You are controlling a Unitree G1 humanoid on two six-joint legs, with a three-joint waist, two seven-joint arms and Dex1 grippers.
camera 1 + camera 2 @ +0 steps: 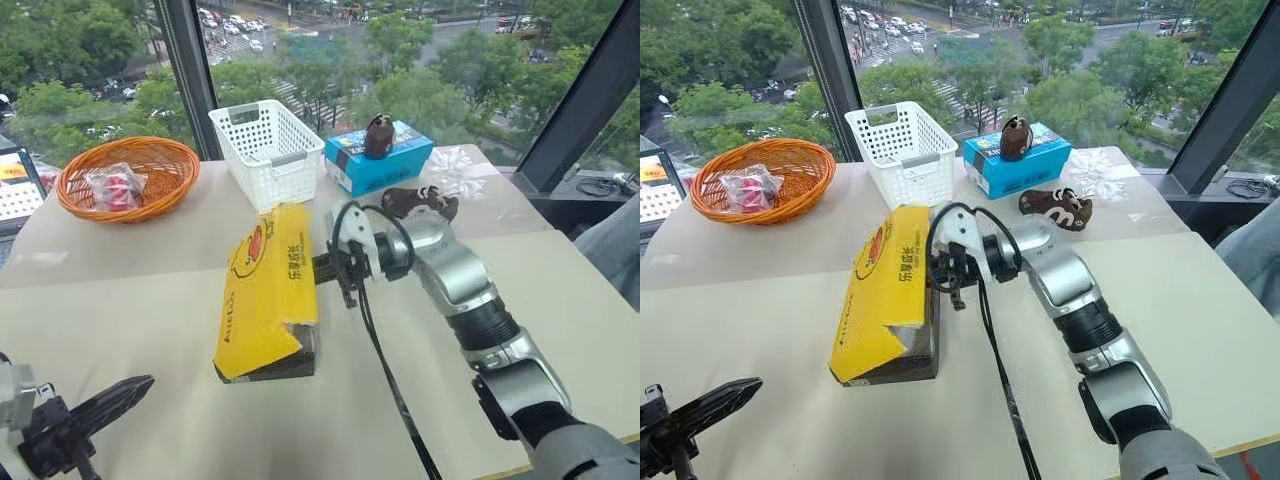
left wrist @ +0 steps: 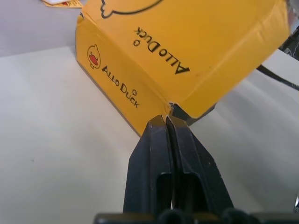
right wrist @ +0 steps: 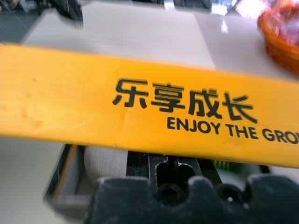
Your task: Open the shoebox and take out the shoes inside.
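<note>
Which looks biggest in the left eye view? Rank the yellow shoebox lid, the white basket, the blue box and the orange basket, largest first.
1. yellow shoebox lid, though it lies nearest the camera.
2. orange basket and white basket: too alike to rank.
3. blue box, smallest.

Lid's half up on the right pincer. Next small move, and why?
Probably keep raising the right pincer, shut under the yellow lid's long edge, tipping it over toward the far side. The lid is tilted up on that side, the black base barely uncovered, and the shut left pincer sits clear near the table's front.
</note>
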